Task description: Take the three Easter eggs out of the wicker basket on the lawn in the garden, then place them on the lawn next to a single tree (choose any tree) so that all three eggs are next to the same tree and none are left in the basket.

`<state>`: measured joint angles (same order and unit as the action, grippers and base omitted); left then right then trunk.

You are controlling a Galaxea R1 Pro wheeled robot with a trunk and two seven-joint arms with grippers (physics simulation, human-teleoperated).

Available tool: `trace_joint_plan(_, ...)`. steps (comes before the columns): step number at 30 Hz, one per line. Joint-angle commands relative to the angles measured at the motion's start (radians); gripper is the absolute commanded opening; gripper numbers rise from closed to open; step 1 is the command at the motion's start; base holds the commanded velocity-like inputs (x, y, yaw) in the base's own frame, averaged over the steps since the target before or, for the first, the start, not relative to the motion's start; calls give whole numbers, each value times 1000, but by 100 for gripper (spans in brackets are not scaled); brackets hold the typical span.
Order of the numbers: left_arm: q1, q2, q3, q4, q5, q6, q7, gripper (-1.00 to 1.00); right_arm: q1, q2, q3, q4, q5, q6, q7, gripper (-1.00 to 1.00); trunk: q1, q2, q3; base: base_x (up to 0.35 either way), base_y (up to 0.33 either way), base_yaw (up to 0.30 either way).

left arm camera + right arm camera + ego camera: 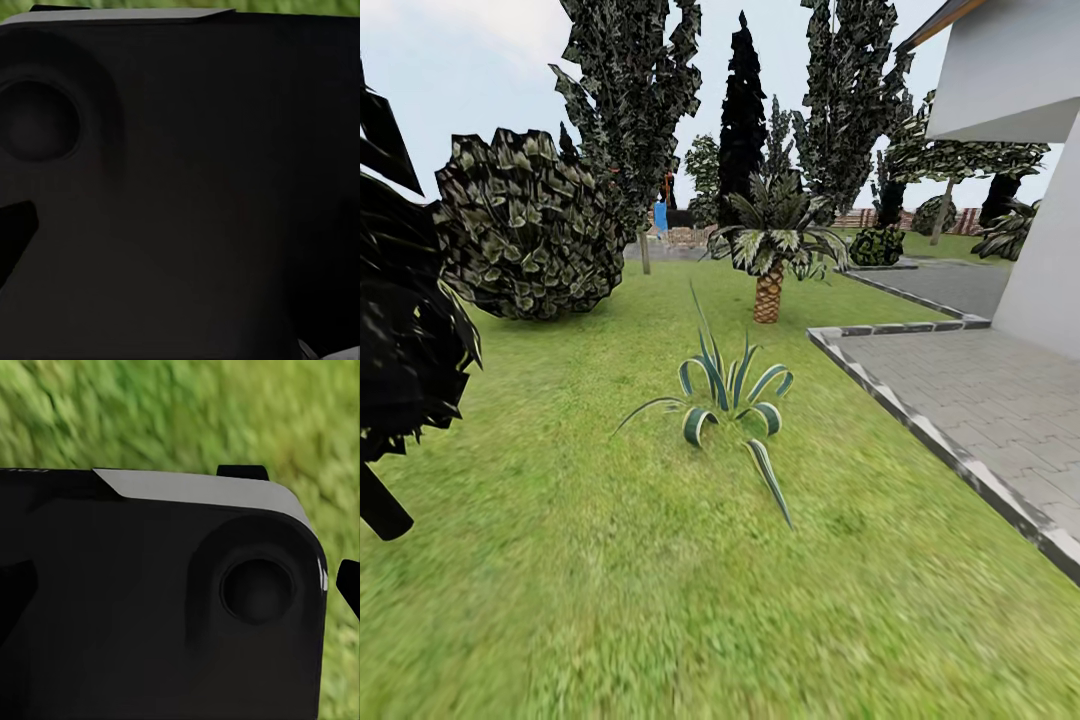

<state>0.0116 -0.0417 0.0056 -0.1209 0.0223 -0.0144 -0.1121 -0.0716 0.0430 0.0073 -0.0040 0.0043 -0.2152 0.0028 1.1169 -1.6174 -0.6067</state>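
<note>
Lawn, mottled green grass, spreads before me around a striped spiky plant and a scaly-trunked palm; grey block paving borders it. My wrist views show dark housing; end effector state indeterminable.

Dark robot housing under a strip of lawn.

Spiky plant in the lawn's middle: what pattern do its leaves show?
Dark green with pale edges; head view.
</note>
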Motion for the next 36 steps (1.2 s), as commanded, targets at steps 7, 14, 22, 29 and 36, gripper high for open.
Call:
trace_joint_plan(7,0,0,1,-1,2,-1,-3,100,-1,-1,0,1,1,-3,0,100,27,-50,-23,0,0,0)
trace_joint_plan(14,0,7,3,-2,1,-1,-3,100,-1,-14,0,0,1,-3,0,100,38,-71,-32,0,0,0)
trace_joint_plan(22,1,28,5,-2,4,-1,-4,100,-1,-26,-1,-2,0,-3,0,100,54,-99,-45,0,0,0)
trace_joint_plan(29,0,31,6,-2,7,-1,-4,100,-1,-28,-1,-2,0,-3,0,100,81,-148,-67,0,0,0)
trace_joint_plan(36,1,36,6,-3,8,-1,-5,100,-1,-29,-1,-4,0,-3,0,100,107,-197,-89,0,0,0)
